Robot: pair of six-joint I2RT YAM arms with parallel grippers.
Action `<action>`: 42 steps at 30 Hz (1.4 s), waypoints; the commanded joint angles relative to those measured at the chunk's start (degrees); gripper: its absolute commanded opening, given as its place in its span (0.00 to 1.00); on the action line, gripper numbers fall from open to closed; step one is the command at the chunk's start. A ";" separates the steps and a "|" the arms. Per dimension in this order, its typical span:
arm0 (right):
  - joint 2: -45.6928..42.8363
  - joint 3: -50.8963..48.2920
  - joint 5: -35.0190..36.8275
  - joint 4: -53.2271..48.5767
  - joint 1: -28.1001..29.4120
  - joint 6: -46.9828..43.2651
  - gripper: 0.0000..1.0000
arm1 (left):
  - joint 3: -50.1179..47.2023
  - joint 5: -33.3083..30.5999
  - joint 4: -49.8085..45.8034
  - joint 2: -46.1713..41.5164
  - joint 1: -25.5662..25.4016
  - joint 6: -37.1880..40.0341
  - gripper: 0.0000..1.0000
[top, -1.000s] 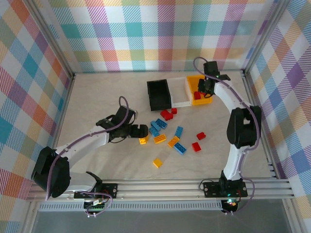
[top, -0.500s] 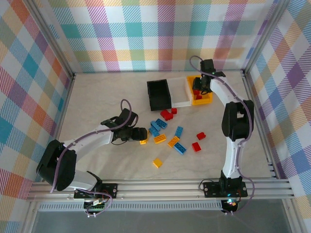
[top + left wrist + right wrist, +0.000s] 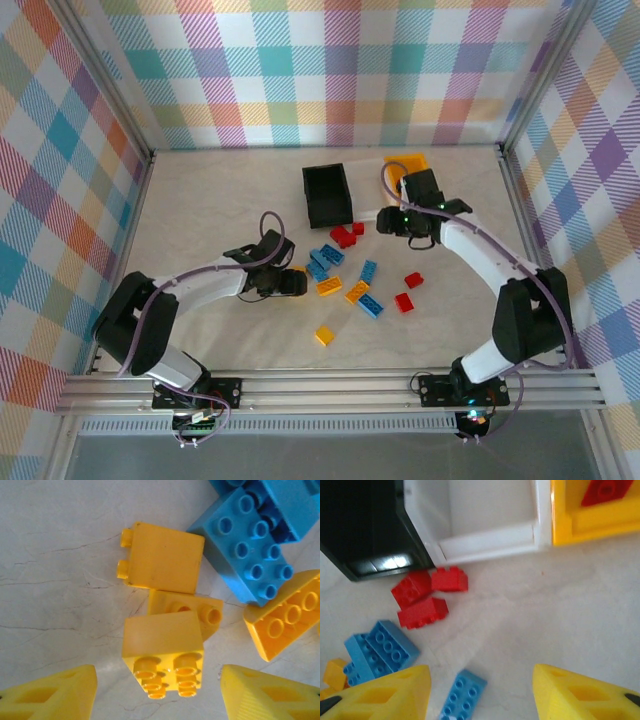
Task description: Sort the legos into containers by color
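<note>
Tabletop (image 3: 220,200); red brick (image 3: 606,490) in yellow bin (image 3: 600,519)

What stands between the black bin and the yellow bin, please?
The white bin stands between the black bin and the yellow bin, as the right wrist view shows.
</note>
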 commanded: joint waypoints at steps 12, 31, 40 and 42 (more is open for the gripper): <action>-9.01 -7.07 -4.24 2.04 1.93 0.79 0.55 | 4.34 -2.20 1.23 5.59 -0.45 -0.40 0.48; -10.42 -13.57 -7.16 5.39 2.35 2.51 0.54 | 12.34 -4.65 -11.68 -3.28 -0.30 2.98 0.25; -12.14 -16.14 -10.58 7.07 3.01 4.66 0.54 | 43.38 -3.39 -18.66 14.51 2.09 11.24 0.25; -12.93 -16.17 -10.67 6.55 3.20 4.74 0.54 | 51.21 -3.56 -19.73 20.72 2.48 12.64 0.25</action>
